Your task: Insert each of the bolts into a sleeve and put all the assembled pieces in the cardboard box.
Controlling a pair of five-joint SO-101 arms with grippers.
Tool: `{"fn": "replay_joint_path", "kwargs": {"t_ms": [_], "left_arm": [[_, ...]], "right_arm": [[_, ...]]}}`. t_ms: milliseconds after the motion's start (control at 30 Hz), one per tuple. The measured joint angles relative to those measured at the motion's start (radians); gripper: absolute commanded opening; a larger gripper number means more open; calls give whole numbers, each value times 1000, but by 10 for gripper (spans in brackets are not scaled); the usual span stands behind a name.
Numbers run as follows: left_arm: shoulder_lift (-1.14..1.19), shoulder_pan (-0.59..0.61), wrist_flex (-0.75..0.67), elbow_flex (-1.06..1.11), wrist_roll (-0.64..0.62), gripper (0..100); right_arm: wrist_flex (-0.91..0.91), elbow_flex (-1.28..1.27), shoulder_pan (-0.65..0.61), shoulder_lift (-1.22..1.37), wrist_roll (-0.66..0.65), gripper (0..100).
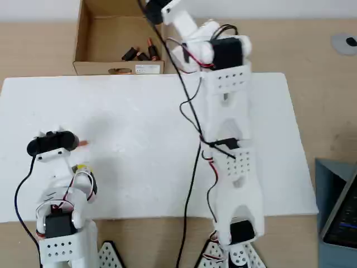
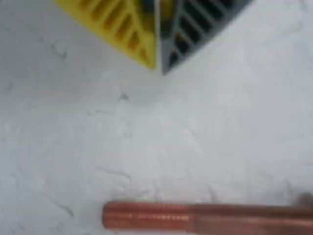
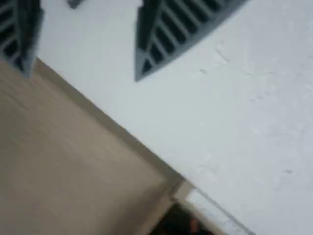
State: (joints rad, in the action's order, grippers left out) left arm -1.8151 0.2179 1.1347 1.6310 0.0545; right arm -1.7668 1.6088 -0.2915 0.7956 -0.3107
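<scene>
A copper bolt (image 2: 205, 218) lies flat on the white mat (image 2: 73, 147), and its tip shows beside the left arm's wrist as bolt (image 1: 82, 143). My left gripper (image 2: 159, 62) hovers just off the bolt, yellow and grey fingertips pressed together, shut on nothing. The cardboard box (image 1: 83, 39) stands past the mat's far edge with several dark and copper assembled pieces (image 1: 139, 54) inside. The right arm (image 1: 228, 111) stretches over the mat towards the box. My right gripper (image 3: 82, 72) is open over the mat's edge, with a corner of the box (image 3: 178, 188) near it.
Bare wooden table (image 3: 63, 161) surrounds the white mat (image 1: 134, 139). A laptop (image 1: 340, 206) sits at the right edge, and a small grey disc (image 1: 345, 42) lies at the far right. Black cables (image 1: 189, 167) run along the right arm.
</scene>
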Motion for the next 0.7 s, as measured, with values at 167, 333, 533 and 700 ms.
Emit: {"fn": "replay_joint_path", "kwargs": {"t_ms": [167,333,533,700], "left_arm": [[0,0,0,0,0,2],[0,0,0,0,0,2],[0,0,0,0,0,2],[0,0,0,0,0,2]], "right_arm": [[0,-157,51,-110,0,160],[0,-420,118,-252,0,160],[0,-666,204,-290,0,161],[0,-730,232,-288,0,161]]}}
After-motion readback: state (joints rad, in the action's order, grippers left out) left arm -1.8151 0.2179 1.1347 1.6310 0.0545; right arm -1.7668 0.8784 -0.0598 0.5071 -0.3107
